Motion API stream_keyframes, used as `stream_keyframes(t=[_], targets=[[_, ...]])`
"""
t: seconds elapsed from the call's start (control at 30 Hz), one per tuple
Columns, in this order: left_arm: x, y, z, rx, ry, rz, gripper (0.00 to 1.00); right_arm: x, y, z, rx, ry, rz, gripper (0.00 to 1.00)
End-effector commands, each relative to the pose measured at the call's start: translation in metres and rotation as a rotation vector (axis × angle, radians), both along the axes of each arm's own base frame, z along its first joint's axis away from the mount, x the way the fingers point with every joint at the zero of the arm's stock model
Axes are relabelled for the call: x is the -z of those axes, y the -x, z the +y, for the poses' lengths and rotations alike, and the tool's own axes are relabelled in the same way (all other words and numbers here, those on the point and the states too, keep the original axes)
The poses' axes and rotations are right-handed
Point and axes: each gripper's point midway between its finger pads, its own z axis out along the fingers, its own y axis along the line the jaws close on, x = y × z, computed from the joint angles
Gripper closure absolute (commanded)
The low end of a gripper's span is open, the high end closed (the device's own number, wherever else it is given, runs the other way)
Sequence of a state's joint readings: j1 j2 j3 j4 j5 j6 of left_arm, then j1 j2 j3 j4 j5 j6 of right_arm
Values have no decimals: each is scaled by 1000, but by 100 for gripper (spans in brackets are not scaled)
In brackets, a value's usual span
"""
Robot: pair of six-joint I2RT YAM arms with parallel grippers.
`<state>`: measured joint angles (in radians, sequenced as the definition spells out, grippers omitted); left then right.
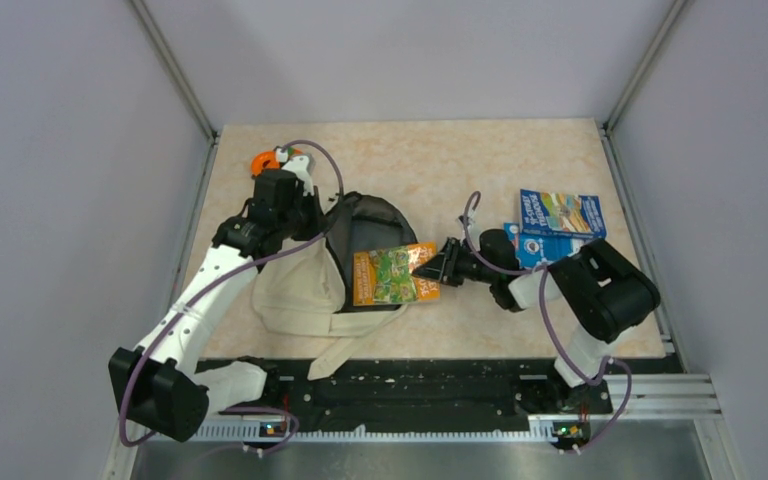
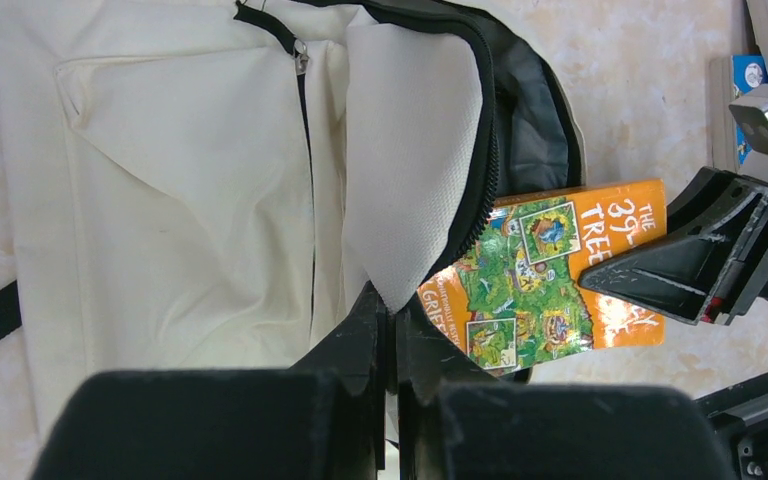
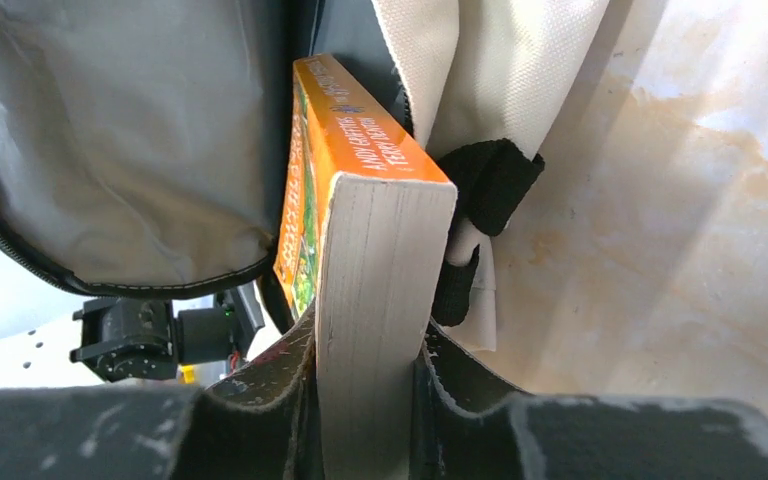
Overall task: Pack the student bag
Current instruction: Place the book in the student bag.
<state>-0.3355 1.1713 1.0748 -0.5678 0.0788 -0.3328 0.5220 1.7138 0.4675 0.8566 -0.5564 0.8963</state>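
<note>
The cream student bag [image 1: 300, 290] lies left of centre with its grey-lined mouth [image 1: 365, 222] held open. My left gripper [image 2: 392, 312] is shut on the bag's cream flap [image 2: 410, 150] and lifts it; it also shows in the top view [image 1: 312, 218]. My right gripper [image 3: 370, 350] is shut on the orange book [image 3: 360, 150], gripping it by the page edge. In the top view the orange book [image 1: 390, 275] sits partly inside the bag's mouth, with my right gripper [image 1: 430, 265] at its right edge. In the left wrist view the book [image 2: 540, 280] pokes out below the flap.
Blue books [image 1: 558, 215] are stacked at the right, behind my right arm. An orange object [image 1: 265, 160] lies at the back left beside my left arm. A black strap [image 3: 480, 200] of the bag lies beside the book. A cream strap [image 1: 355, 350] trails towards the near edge.
</note>
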Motion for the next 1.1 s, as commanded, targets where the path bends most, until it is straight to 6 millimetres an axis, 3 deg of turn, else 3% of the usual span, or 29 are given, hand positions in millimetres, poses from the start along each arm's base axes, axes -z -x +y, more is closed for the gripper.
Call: stream_keyframes(t=[0.0,0.3,0.4,0.5,0.67,1.07], targets=[[-40,-5,-3,49,21,-154,100,-46,-12,2,37,-24,-100,99],[-79,13,-26,223,96,-214,100,-136,-18,-17,208,-99,-176,100],[-93,14,-31,249,112,-218,100,-152,-21,-12,231,-131,-176,100],[-98,13,-32,250,115,-213,100,-152,-25,2,235,-127,-164,100],[-102,8,-27,214,101,-216,100,-136,-32,27,250,-159,-81,100],[-96,5,-28,222,94,-203,100,-142,-30,122,121,-244,-51,100]])
